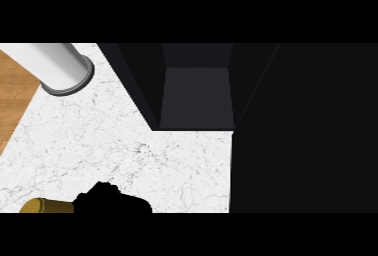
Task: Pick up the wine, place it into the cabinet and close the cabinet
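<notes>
Black hand at counter's lower edge, left of open cabinet; golden bottle beside it; finger state unclear.

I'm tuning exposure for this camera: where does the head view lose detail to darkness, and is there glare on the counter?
Head view: the cabinet interior is dim and its right side goes flat black; the hand is a featureless silhouette; the marble counter is evenly lit, no glare.

Look at the lower left of the frame: your wine bottle shows only a golden-brown rounded end, lying low at the bottom edge. Upper centre, the dark cabinet stands open, its grey interior visible.
</notes>
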Available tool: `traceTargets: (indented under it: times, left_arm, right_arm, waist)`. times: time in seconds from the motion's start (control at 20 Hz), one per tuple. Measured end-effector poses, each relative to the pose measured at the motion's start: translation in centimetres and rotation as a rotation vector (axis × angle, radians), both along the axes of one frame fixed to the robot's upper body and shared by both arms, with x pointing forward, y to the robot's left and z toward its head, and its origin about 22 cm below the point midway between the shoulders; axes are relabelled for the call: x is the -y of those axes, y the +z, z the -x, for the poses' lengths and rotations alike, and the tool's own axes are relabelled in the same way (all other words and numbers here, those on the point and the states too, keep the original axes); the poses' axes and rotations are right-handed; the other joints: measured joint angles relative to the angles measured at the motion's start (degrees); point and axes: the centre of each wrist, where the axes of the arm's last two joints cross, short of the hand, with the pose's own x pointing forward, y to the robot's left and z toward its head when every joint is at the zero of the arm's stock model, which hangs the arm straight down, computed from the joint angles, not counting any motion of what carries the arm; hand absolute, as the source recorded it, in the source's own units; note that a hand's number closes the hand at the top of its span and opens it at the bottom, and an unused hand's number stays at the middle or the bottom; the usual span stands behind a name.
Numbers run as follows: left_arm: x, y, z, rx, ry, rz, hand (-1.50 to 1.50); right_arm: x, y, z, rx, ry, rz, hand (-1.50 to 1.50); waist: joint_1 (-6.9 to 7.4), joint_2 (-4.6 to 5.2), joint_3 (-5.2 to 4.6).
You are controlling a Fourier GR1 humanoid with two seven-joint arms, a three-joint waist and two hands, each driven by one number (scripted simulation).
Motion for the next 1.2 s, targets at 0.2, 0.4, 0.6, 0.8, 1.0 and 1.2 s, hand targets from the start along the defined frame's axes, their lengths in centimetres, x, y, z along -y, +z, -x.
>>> traceTargets:
  times: [0.2, 0.4, 0.6, 0.8, 1.0, 1.2]
  left_arm:
    - [1.3, 3.5, -0.6, 0.018, -0.017, 0.007, 1.5]
    - [2.6, 5.8, -1.6, 0.041, -0.011, 0.015, 1.5]
    - [4.0, 9.1, -3.8, 0.075, 0.002, 0.007, 1.5]
    - [5.8, 11.7, -5.5, 0.064, -0.003, 0.012, 1.5]
    - [7.0, 12.8, -7.9, 0.068, -0.004, -0.003, 1.5]
    - [9.3, 14.4, -10.1, 0.082, 0.012, -0.021, 1.5]
  right_arm:
    - [0.1, 0.0, 0.1, 0.001, 0.001, -0.002, -1.5]
    - [0.5, -0.4, -0.1, -0.004, 0.003, 0.002, -1.5]
    - [0.1, -0.7, 0.0, -0.006, -0.001, 0.002, -1.5]
    - [0.3, -0.8, -0.1, -0.009, -0.001, -0.004, -1.5]
    - [-0.1, -0.7, -0.8, -0.01, 0.001, -0.009, -1.5]
    - [0.2, -0.6, -0.6, -0.013, -0.002, -0.011, -1.5]
  waist:
    - [-0.05, 0.02, -0.01]
    - [-0.15, 0.04, -0.03]
    - [-0.25, 0.05, -0.04]
    - [-0.33, 0.07, -0.04]
    - [-0.36, 0.1, -0.06]
    - [-0.53, 0.1, -0.05]
